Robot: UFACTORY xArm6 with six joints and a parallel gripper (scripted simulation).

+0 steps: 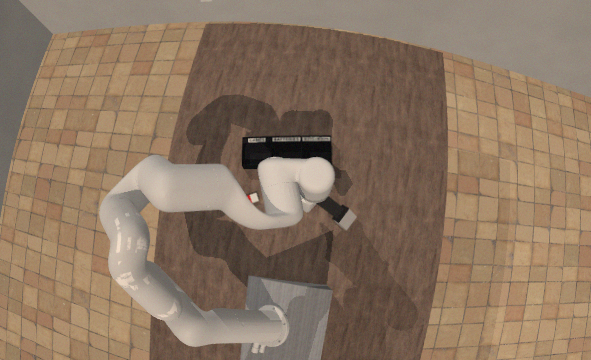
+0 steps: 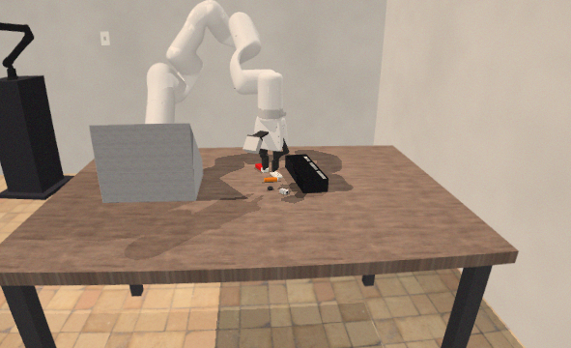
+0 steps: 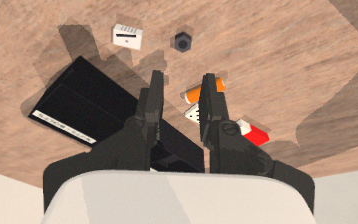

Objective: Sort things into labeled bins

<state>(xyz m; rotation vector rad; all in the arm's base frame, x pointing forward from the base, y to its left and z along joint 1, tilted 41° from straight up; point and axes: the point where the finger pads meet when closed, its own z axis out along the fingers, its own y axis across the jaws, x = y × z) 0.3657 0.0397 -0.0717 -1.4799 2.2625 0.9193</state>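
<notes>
A black bin block [image 1: 247, 156] [image 2: 316, 185] [image 3: 91, 75] has three compartments, labelled in the top view GAMES, BATTERIES and, blurred, NUTS+BOLTS. An orange battery [image 2: 271, 180] [image 3: 195, 95] lies on the table, partly behind one finger in the wrist view. A white dotted piece [image 2: 276, 174] [image 3: 193, 114] lies beside it. A red and white piece [image 1: 253, 198] [image 2: 259, 166] [image 3: 257, 134] lies farther along. A dark hex nut [image 2: 270, 188] [image 3: 182, 42] and a white block with a dark slot [image 2: 283, 191] [image 3: 127, 37] lie apart. My gripper [image 2: 270, 168] [image 3: 182, 87] is partly open and empty above the table, beside the bins.
A large grey block [image 1: 307, 310] [image 2: 145, 164] stands on the table [image 1: 375, 125] [image 2: 362, 227] near the arm's base. In the wrist view, the bin block lies below and beside the left finger. The arm hides most small things from the top view.
</notes>
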